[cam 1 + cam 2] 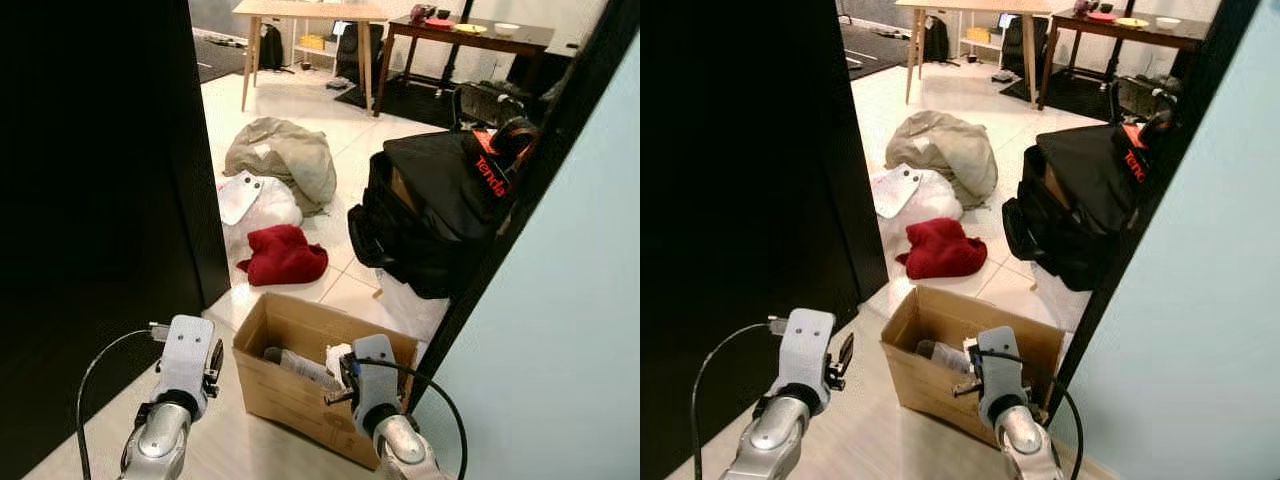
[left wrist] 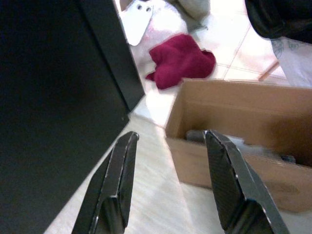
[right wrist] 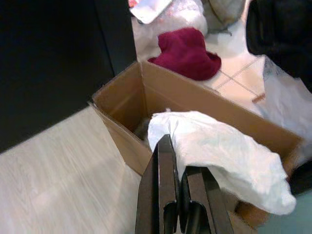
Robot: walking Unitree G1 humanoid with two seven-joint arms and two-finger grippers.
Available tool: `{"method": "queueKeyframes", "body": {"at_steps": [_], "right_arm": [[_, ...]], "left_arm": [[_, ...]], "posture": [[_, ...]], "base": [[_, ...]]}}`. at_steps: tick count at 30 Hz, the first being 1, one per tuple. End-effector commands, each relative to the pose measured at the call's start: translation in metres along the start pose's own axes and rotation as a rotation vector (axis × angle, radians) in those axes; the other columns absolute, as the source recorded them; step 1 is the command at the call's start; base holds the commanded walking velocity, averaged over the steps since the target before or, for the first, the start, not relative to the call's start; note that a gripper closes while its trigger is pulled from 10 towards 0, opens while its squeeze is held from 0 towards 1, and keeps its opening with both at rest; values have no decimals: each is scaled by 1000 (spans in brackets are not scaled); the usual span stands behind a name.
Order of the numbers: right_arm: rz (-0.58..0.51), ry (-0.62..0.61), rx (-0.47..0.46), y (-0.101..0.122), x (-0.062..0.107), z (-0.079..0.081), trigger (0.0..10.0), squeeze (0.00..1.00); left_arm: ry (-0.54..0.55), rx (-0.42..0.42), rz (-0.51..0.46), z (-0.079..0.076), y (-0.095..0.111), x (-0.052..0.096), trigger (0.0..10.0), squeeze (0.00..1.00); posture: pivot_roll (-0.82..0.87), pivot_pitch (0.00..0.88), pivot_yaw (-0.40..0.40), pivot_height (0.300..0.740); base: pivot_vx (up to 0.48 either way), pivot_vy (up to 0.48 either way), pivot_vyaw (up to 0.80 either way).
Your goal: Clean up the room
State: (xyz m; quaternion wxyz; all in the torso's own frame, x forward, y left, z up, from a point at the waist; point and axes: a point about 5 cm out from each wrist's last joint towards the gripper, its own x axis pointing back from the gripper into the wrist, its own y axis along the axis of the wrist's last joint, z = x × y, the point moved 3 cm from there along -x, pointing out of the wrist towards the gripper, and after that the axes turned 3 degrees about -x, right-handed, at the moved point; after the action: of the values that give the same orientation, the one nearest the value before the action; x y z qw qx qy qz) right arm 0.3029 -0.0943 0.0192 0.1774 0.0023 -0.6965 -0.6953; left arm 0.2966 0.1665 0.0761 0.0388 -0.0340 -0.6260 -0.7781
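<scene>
An open cardboard box [image 1: 300,375] sits on the pale floor directly at the robot's 12 o'clock, close in, with a grey cylindrical item [image 1: 300,366] and other bits lying inside it. The right gripper [image 3: 178,195] hangs over the box's near wall toward 1 o'clock, its two black fingers pressed narrowly together on a crumpled white plastic bag [image 3: 219,156] that drapes over the box opening. The left gripper [image 2: 170,185] hovers at about 11 o'clock just outside the box's left wall, fingers spread wide with nothing between them; past them the wrist view shows the box corner and the floor. Farther out at 12 o'clock a red cloth [image 1: 285,255] lies bunched on the tiles, touching a white plastic bag [image 1: 262,210] with a flat white piece [image 1: 238,197] on top of it. Beyond those, a beige-grey heap of fabric [image 1: 285,160] rests on the floor. At 1 o'clock a large black bag [image 1: 430,210] with red lettering stands beside the doorway edge, with a clear plastic sheet [image 1: 410,300] below it near the box. A dark cabinet face [image 1: 100,200] fills the 9 to 11 o'clock side. Far off at 12 to 1 o'clock stand a light wooden table [image 1: 305,12] and a dark table [image 1: 470,38] carrying dishes.
</scene>
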Motion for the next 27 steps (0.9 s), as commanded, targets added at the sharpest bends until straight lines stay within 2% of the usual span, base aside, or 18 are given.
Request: {"method": "queueKeyframes", "body": {"at_steps": [1, 11, 27], "right_arm": [[18, -8, -1, -5, 2, -2, 10000, 0], [15, -13, -5, -3, 1, -4, 10000, 0], [16, -9, -7, -3, 0, -4, 10000, 0]], "left_arm": [[4, -4, 18, 0, -4, 1, 10000, 0], [162, 21, 87, 20, -12, -1, 10000, 0], [143, 75, 78, 18, -9, -1, 10000, 0]], "posture": [[48, 83, -6, 740], [43, 84, -10, 740], [44, 83, -11, 740]], "base": [[0, 0, 0], [0, 0, 0], [15, 0, 0]]}}
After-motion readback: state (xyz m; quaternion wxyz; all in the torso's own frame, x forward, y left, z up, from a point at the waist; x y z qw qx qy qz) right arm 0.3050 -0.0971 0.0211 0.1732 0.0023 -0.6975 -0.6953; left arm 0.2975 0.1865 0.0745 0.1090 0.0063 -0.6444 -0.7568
